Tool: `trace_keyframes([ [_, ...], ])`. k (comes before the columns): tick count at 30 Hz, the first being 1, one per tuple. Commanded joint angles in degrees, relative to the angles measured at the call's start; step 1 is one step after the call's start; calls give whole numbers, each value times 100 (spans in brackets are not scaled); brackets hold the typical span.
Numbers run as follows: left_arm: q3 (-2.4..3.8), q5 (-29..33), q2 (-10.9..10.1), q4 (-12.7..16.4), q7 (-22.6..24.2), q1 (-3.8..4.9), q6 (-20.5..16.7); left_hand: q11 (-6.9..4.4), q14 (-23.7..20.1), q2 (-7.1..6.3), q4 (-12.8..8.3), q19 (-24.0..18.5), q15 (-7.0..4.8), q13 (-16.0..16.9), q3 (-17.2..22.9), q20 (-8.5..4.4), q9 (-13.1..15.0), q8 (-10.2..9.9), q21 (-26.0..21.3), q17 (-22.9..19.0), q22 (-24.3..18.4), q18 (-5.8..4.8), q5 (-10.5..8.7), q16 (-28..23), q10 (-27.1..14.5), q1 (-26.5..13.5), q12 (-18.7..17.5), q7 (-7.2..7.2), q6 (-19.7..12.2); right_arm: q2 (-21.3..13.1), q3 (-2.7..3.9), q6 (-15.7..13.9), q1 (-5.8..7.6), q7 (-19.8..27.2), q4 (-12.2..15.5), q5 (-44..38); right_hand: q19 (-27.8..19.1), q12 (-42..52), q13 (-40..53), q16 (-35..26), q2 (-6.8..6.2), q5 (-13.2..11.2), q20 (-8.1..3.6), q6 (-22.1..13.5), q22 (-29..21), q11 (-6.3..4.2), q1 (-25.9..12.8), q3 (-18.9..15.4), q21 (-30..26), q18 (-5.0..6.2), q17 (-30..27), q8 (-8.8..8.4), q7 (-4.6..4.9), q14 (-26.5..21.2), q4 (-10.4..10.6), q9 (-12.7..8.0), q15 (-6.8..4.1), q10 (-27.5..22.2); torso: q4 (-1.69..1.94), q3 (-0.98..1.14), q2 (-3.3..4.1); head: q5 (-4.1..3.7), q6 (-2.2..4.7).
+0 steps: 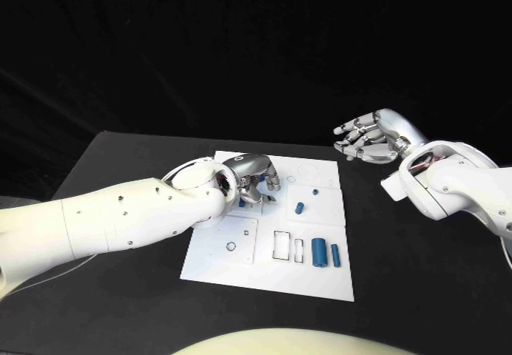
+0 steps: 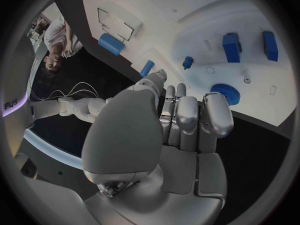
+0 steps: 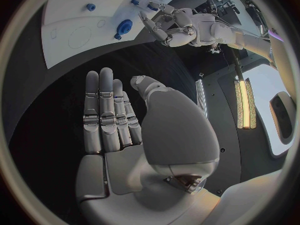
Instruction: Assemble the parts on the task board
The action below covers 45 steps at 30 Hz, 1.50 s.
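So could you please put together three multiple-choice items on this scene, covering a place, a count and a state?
1. Where is the right hand?
A. Over the task board
B. Beside the board, over the black table
C. On the blue bars

2. How many long blue bars lie side by side near the board's near edge?
A. Two
B. Four
C. None

3. What state is the right hand in?
A. Holding a blue part
B. Clenched in a fist
C. Open and empty

Answers:
1 B: the right hand is off the task board, above the table.
2 A: two blue bars lie together.
3 C: its fingers are extended, with nothing in them.
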Motion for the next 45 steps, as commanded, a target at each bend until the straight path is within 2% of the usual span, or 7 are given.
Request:
trace_keyframes([
  [1, 5, -390, 52, -28, -74, -11, 398, 18, 134, 17, -37, 69, 6, -33, 0, 4, -25, -51, 93, 115, 176, -128, -37, 145, 56, -56, -42, 8, 53, 10, 0, 83, -5, 63, 11, -29, -38, -31, -5, -37, -23, -12, -10, 22, -1, -7, 50, -1, -28, 8, 9, 25, 29, -30, -27, 6, 1, -41, -5, 5, 0, 8, -1],
  [4, 5, -455, 94, -71, -130, -16, 468, 19, 146, 39, -55, 108, 8, -64, 15, 7, -49, -69, 170, 172, 233, -145, -31, 233, 78, -39, -69, 26, 74, 13, 0, 96, -5, 65, 11, -33, -39, -32, -8, -38, -22, -12, -10, 21, -1, -7, 52, 1, -28, 9, 9, 25, 29, -31, -31, 6, 1, -41, -3, 6, -2, 73, 9],
  [13, 6, -562, 197, -229, -347, -20, 781, 16, 138, 45, -83, 221, 11, -121, 42, 2, -116, -136, 393, 156, 397, -191, -32, 303, 116, -25, -122, 87, 54, 7, 0, 102, -6, 51, 42, -11, -41, -36, -24, -42, -14, -14, -10, 24, 4, -9, 67, 12, -25, 10, 15, 31, 29, -27, -47, 6, -1, -29, 6, 3, 1, 65, 0],
  [19, 6, -548, 268, -351, -389, -20, 772, 19, 134, 89, -112, 238, 9, -145, 106, 5, -151, -157, 438, 173, 432, -200, -27, 352, 139, 26, -140, 94, 43, 8, 0, 116, -6, 42, 67, 21, -40, -38, -33, -44, -9, -18, -11, 25, 7, -11, 75, 18, -22, 11, 17, 34, 28, -23, -57, 6, -2, -23, -4, -3, 5, 68, -7],
  [25, 6, -545, 332, -437, -404, -20, 735, 15, 133, 114, -131, 255, 6, -162, 164, 4, -180, -167, 477, 186, 462, -207, -27, 390, 171, 58, -147, 97, 37, 12, 0, 120, -6, 42, 73, 28, -41, -42, -51, -49, 1, -34, -13, 25, 14, -12, 93, 30, -16, 12, 23, 39, 28, -20, -78, 6, -5, -12, 4, 4, -4, 81, -4],
  [34, 5, -543, 437, -573, -380, -28, 704, 1, 130, 142, -162, 274, -5, -186, 280, -2, -238, -171, 530, 198, 503, -217, -37, 447, 254, 97, -148, 104, 15, 18, 0, 128, -6, 47, 79, 30, -41, -46, -62, -52, 8, -44, -14, 25, 20, -12, 103, 37, -12, 13, 26, 42, 28, -18, -90, 6, -5, -6, -6, 6, 0, 67, -17],
  [45, 3, -539, 480, -644, -361, -41, 856, -80, 121, 187, -243, 306, -63, -176, 448, -45, -281, -113, 624, 209, 578, -235, -52, 530, 489, 120, -64, 45, 187, 24, 0, 131, -6, 44, 83, 30, -42, -48, -70, -55, 14, -51, -14, 26, 23, -12, 106, 42, -9, 13, 28, 45, 29, -17, -95, 5, -5, -2, 2, 7, -6, 41, -16],
])
